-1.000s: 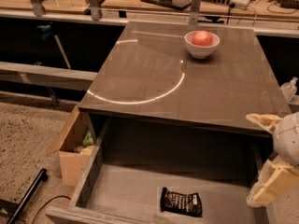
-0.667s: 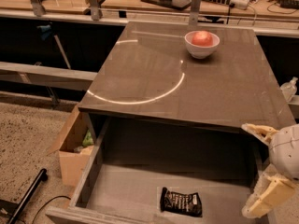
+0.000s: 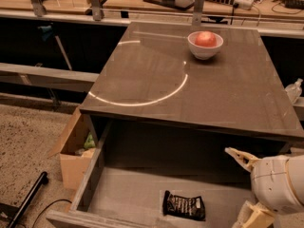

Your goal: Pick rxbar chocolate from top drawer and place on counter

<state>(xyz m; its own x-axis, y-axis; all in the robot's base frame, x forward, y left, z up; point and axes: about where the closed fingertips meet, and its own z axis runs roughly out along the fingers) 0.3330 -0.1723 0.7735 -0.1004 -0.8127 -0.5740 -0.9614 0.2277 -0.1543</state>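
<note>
The rxbar chocolate (image 3: 184, 205) lies flat on the floor of the open top drawer (image 3: 93, 174), near its front edge. The claw (image 3: 235, 186) hangs at the drawer's right side, released and empty.

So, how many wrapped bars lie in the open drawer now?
1. The rxbar chocolate lies flat on the top drawer bottom, near its front edge. The gripper hangs open at the drawer's right side, apart from the bar, and may hide the right front corner.
</note>
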